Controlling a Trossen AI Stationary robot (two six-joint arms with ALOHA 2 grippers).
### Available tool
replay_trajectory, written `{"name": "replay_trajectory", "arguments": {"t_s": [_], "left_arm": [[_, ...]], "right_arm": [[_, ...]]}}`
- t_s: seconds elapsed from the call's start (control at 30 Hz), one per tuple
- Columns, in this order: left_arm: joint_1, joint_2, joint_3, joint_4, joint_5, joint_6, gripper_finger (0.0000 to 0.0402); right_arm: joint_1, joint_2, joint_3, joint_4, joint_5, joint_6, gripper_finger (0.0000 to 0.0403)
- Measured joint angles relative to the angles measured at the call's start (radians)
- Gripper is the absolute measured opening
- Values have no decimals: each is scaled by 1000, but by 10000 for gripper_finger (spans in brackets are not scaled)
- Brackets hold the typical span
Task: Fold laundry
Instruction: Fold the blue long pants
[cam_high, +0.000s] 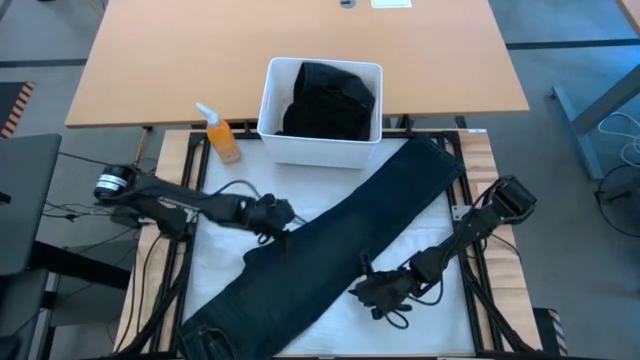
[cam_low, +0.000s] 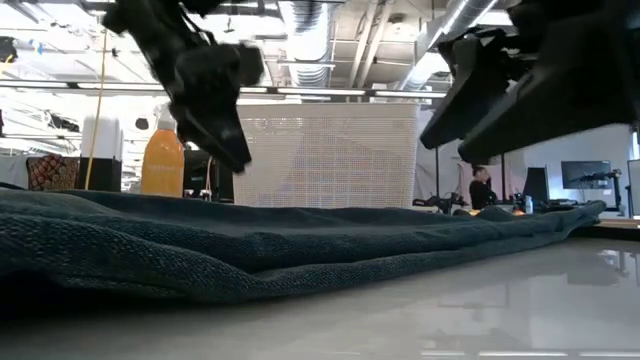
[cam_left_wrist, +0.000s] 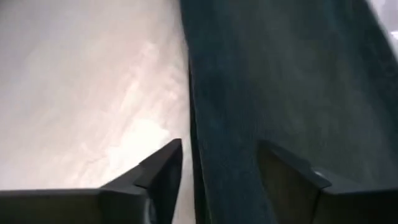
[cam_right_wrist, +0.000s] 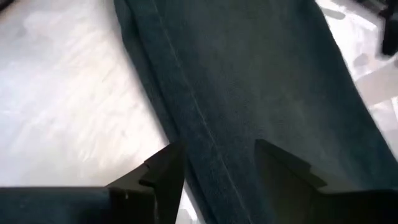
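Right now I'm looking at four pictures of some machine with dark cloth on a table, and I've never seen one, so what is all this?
It is a robot with two dark arms, set to fold laundry. One picture looks straight down, one looks level across the table, and two come from cameras on the arms' wrists.

Dark navy trousers lie flat, slanting across the white table. Behind them stand a white bin with black clothing inside, and an orange spray bottle.

The left end effector hangs over one long edge of the trousers, and the right end effector over the opposite edge. Both are open, and each wrist picture shows cloth beneath the spread fingers. Neither holds anything.
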Motion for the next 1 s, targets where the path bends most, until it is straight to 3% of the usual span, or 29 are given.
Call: {"name": "replay_trajectory", "arguments": {"t_s": [0.13, 0.3, 0.6, 1.0], "left_arm": [[85, 81, 0, 93, 153, 52, 236], [120, 170, 0, 137, 230, 67, 251], [119, 287, 5, 140, 199, 43, 252], [120, 299, 3, 133, 214, 38, 249]], "right_arm": [[23, 62, 1, 42, 36, -19, 210], [37, 94, 11, 49, 99, -19, 210], [37, 90, 12, 50, 143, -30, 210], [34, 164, 12, 57, 108, 0, 210]]}}
